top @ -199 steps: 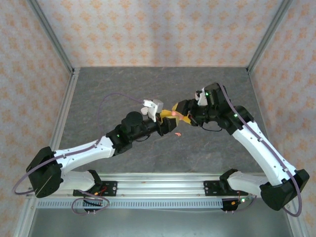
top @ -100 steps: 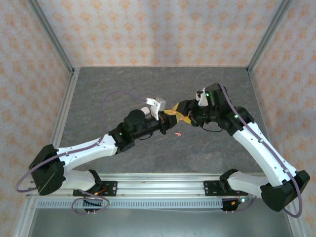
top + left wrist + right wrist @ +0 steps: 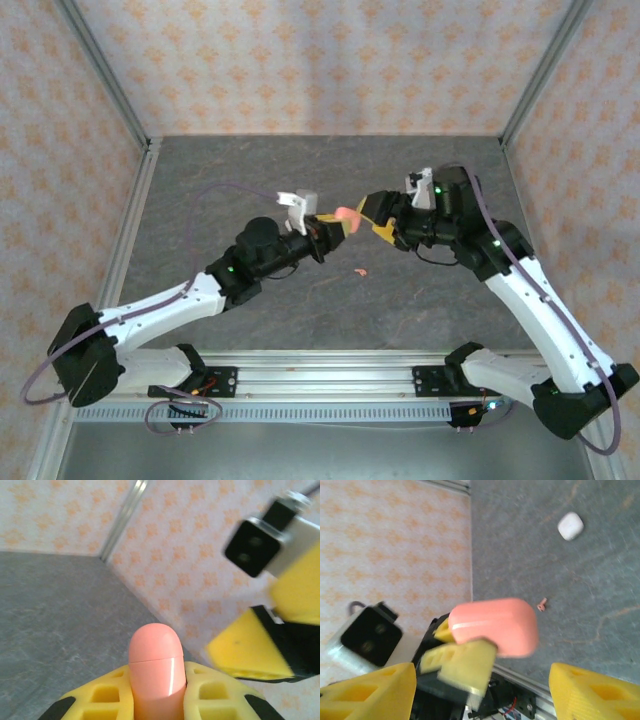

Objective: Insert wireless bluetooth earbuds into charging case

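Note:
My left gripper (image 3: 335, 222) is shut on a closed salmon-pink charging case (image 3: 347, 214), held in the air above the middle of the table. In the left wrist view the case (image 3: 155, 650) stands upright between the yellow pads of the left gripper (image 3: 157, 692). My right gripper (image 3: 378, 218) hangs open just to the right of the case without touching it. In the right wrist view the right gripper (image 3: 482, 672) has its yellow fingers (image 3: 592, 692) spread wide around the pink case (image 3: 495, 625). One pink earbud (image 3: 358, 271) lies on the table below, also seen as a small pink earbud (image 3: 542, 604).
A white case (image 3: 570, 526) lies shut on the grey table (image 3: 200, 190), farther out. Patterned walls and aluminium posts (image 3: 105, 85) fence the table at the back and sides. The two wrists are close together in mid-air.
The left gripper closed on the pink case and carried it slightly up and left. The right gripper opened, let go of the case and rose slightly.

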Tool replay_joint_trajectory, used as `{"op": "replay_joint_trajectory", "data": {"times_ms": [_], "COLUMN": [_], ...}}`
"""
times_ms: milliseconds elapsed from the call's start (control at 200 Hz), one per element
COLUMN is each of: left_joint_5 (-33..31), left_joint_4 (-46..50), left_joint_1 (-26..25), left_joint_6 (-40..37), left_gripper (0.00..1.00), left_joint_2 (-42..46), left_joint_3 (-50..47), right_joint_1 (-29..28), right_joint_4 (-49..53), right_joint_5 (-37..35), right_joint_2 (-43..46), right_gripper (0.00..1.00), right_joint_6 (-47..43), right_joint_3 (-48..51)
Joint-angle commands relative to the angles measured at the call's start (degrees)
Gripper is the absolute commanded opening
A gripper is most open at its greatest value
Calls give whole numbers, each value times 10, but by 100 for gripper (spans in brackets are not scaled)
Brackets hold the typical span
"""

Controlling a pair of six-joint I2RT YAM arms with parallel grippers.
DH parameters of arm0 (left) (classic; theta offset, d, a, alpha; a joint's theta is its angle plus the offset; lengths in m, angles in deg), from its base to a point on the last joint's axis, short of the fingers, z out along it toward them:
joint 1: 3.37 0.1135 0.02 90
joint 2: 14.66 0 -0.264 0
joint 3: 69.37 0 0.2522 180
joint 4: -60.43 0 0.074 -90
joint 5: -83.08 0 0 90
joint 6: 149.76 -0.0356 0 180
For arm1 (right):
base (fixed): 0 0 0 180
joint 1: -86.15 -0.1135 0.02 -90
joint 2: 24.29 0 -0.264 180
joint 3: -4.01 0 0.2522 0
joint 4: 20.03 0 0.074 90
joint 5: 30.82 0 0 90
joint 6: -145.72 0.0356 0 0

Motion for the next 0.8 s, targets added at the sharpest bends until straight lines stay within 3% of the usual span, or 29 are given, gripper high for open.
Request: {"op": "replay_joint_trajectory", "data": {"times_ms": [0, 110, 285, 505, 630, 796], "left_joint_5": [34, 62, 102, 126, 130, 132], "left_joint_4": [29, 103, 109, 60, 42, 17], "left_joint_1": [42, 77, 121, 123, 123, 123], "left_joint_6": [63, 74, 136, 200, 217, 238], "left_gripper": [4, 4, 5, 5, 5, 5], "left_joint_2": [48, 87, 130, 125, 122, 118], "left_joint_3": [-6, 13, 18, 33, 40, 41], "right_joint_1": [8, 8, -3, -46, -53, -57], "right_joint_4": [-71, -163, -242, -294, -317, -330], "right_joint_5": [7, 36, 35, 26, 38, 52], "right_joint_2": [24, 24, 4, -44, -65, -80], "right_gripper": [70, 70, 65, 62, 53, 51], "right_joint_6": [-5, 17, 31, 22, 28, 31], "right_joint_3": [2, 38, 57, 31, 20, 11]}}
